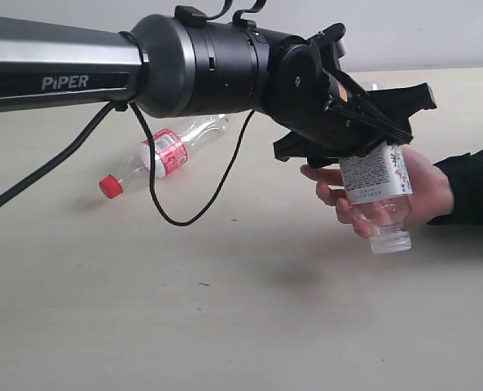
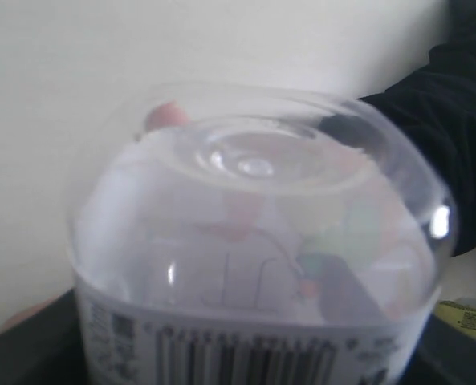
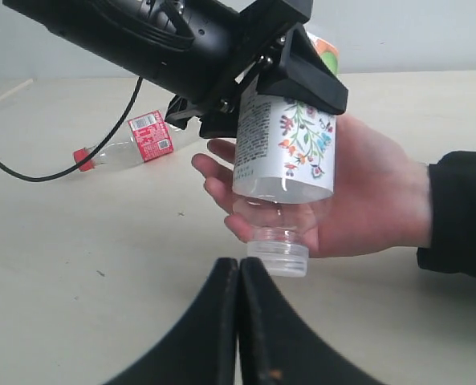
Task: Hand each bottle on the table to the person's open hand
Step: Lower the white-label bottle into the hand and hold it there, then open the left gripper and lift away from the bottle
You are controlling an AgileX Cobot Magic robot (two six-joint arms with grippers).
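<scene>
1. Handover is the step we judge to be under way: the left pincer [image 1: 359, 130] is clamped on the upper body of a white-capped bottle [image 1: 377, 175] and holds it right at the person's open hand [image 1: 424, 191].
2. We see the bottle hanging upside down, its cap [image 1: 389, 241] pointing at the table [image 1: 225, 326] and its base up inside the jaws. The grip sits high, which we think leaves the label and neck free for the person to take.
3. From the left wrist view, the bottle's clear base [image 2: 258, 160] fills nearly everything, so the hold looks deep and firm.
4. The hand lies palm up, just above the table, fingers curled a little under the bottle's neck. We cannot tell whether the bottle already rests on the palm or hangs just against it.
5. The right pincer [image 3: 238, 277] is closed with nothing in it, well above the table, facing the hand. We judge it is simply kept out of the way.
6. A red-capped bottle [image 1: 164, 155] lies on its side on the table, well apart from the hand, so we reckon the task is not finished.
7. Next, we would expect the jaws to part only once the person's fingers close; letting go sooner could send the bottle rolling off the palm.
</scene>
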